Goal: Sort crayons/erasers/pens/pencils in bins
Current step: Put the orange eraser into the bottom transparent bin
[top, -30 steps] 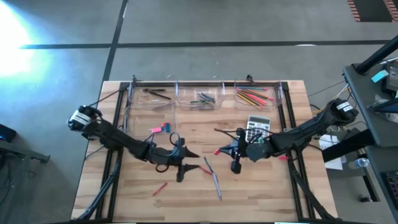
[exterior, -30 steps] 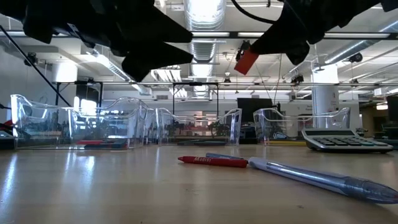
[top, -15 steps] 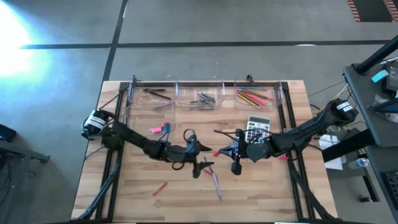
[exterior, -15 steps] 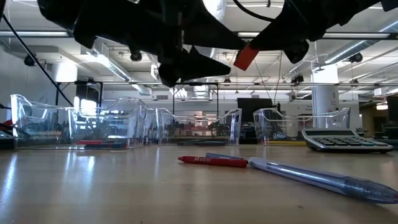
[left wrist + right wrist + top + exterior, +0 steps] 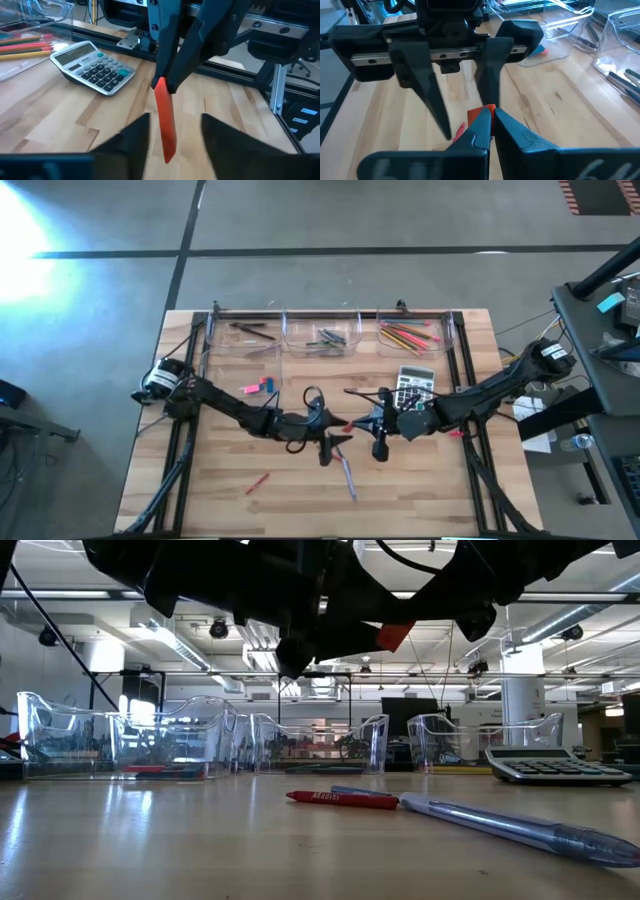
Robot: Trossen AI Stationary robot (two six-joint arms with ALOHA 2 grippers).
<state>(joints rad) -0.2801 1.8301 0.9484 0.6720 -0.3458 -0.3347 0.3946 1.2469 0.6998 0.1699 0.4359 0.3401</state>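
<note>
Nearest the low camera, a clear plastic pen (image 5: pixel 520 825) and a red crayon (image 5: pixel 342 799) lie on the wooden tabletop (image 5: pixel 150 850). Above them the right tool (image 5: pixel 488 120) pinches a short red-orange eraser (image 5: pixel 165 120), raised mid-air; the left tool (image 5: pixel 172 131), fingers spread, straddles it. Beyond sit a grey calculator (image 5: pixel 415 383) and clear plastic bins (image 5: pixel 315 336).

The wooden desk (image 5: pixel 420 480) holds clear bins (image 5: pixel 318 338) along its far edge. A calculator (image 5: pixel 416 383) lies on the right. A pen (image 5: pixel 348 478) and red crayon (image 5: pixel 257 481) lie near the front.
</note>
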